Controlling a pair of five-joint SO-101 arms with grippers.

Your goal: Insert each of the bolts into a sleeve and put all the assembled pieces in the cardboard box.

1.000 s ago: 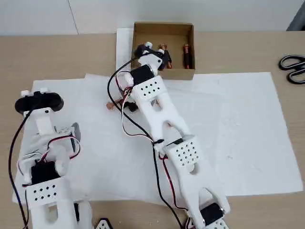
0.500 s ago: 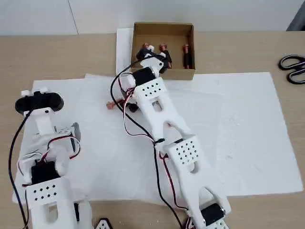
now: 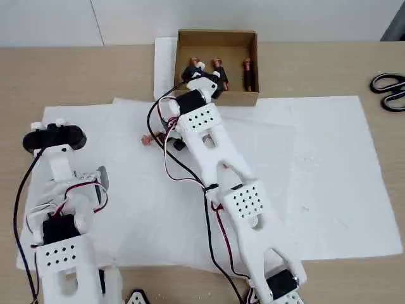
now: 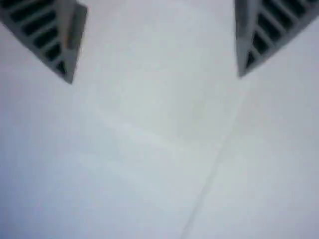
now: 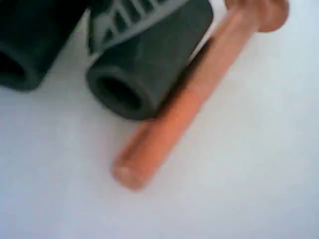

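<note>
One cardboard box [image 3: 179,47] at the far side of the table [image 3: 76,76], three assembled pieces [image 3: 248,73] visible inside, lying apart. On the white paper [image 3: 316,164]: two dark sleeves [image 5: 144,59] side by side, one copper bolt [image 5: 194,94] lying against one of them, not inserted. Right gripper [image 5: 142,20] directly over the sleeves, grip not discernible. Left gripper [image 4: 154,74] spread wide above the paper. One pair of scissors [image 3: 389,88] at the table's edge, well apart.
</note>
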